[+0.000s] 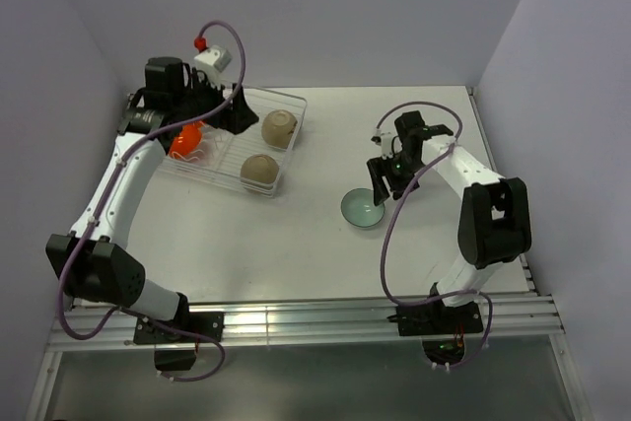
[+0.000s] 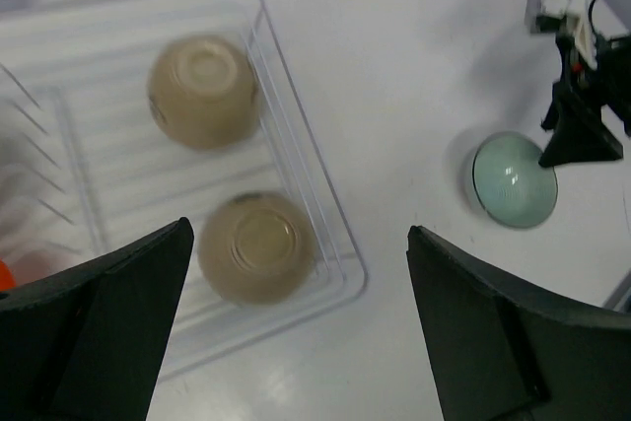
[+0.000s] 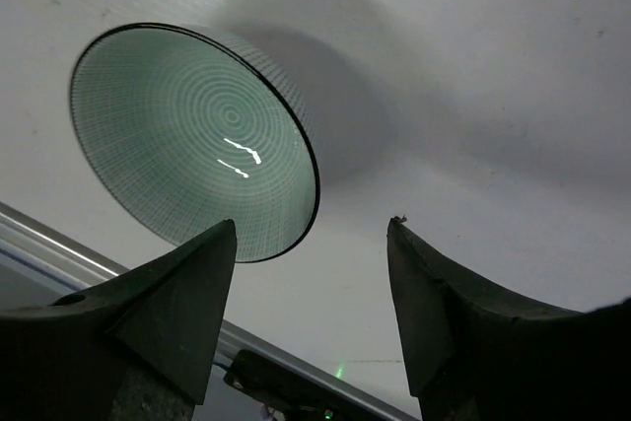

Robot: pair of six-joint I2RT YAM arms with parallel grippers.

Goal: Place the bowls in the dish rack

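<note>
The clear dish rack stands at the back left. Two cream bowls lie upside down in its right part, and the orange bowl sits in its left part. My left gripper hovers open and empty over the rack. In the left wrist view both cream bowls show below it. The teal bowl stands upright on the table. My right gripper is open just beside and above its right rim. In the right wrist view the teal bowl sits left of the jaws.
White walls close in the table at the back and on both sides. A metal rail runs along the near edge by the arm bases. The rack's white wire dividers show in its left part.
</note>
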